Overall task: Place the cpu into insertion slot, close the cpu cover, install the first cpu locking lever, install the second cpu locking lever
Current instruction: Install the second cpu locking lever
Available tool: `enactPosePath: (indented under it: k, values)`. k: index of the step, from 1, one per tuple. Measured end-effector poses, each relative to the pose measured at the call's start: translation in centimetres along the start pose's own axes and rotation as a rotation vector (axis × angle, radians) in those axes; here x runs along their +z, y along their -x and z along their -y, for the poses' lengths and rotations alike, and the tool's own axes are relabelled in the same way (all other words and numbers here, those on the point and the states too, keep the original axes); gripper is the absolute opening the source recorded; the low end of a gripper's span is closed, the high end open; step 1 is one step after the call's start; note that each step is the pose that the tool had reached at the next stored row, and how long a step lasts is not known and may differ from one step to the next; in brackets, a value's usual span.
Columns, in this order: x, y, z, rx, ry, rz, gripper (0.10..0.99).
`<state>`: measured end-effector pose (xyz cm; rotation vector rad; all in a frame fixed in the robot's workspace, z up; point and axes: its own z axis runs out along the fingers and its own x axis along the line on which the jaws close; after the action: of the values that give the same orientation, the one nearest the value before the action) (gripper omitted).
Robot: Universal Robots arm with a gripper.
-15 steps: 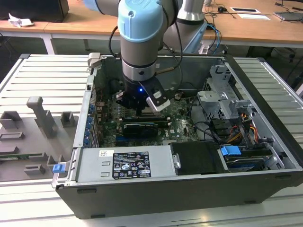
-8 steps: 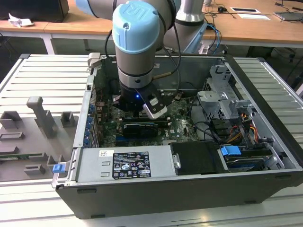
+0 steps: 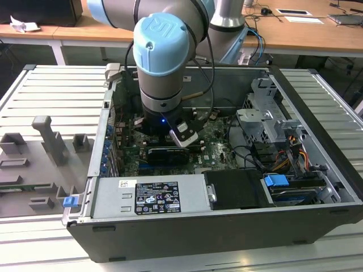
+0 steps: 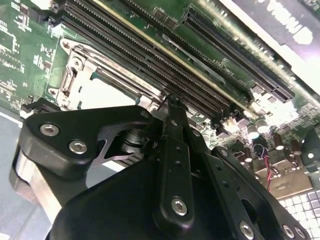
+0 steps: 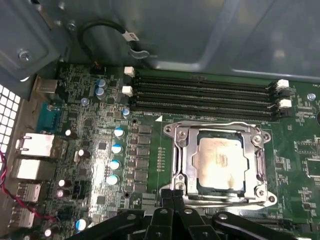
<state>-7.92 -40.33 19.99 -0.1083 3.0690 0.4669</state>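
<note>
In the first wrist view the cpu (image 5: 220, 159) lies in the insertion slot (image 5: 200, 186), its dull silver top showing through the cutout of the cpu cover (image 5: 183, 160), which lies flat over it. Thin wire levers (image 5: 215, 123) run along the cover's edges. My gripper (image 5: 173, 194) is shut, its two fingertips pressed together right at the socket's near edge. In the second wrist view the gripper (image 4: 172, 102) tip sits beside the cover's (image 4: 75, 75) corner, and the cpu (image 4: 102, 92) shows pale behind it. In the exterior view the arm's wrist (image 3: 161, 107) hangs over the board.
Long black memory slots (image 5: 205, 92) run just past the socket. Capacitors (image 5: 116, 150) and rear ports (image 5: 35, 145) stand to one side. The open computer case (image 3: 187, 232) holds a power supply (image 3: 153, 195), drive cage (image 3: 269, 119) and cables (image 3: 283, 158). Grey fixtures (image 3: 54, 141) sit at the exterior view's left.
</note>
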Motion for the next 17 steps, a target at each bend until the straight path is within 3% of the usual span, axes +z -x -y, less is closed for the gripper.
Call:
enactPosePath:
  k: [7,9,12,17]
  values:
    - [0.69,-0.55,0.15,0.001,0.033,0.0024,0.106]
    - [0.63,-0.57,0.13,0.001,0.034,0.0025,0.106]
    - [-0.21,-0.54,-0.13,0.0,0.036,0.0026,0.106]
    - [-0.8,-0.51,-0.32,0.0,0.036,0.0025,0.106]
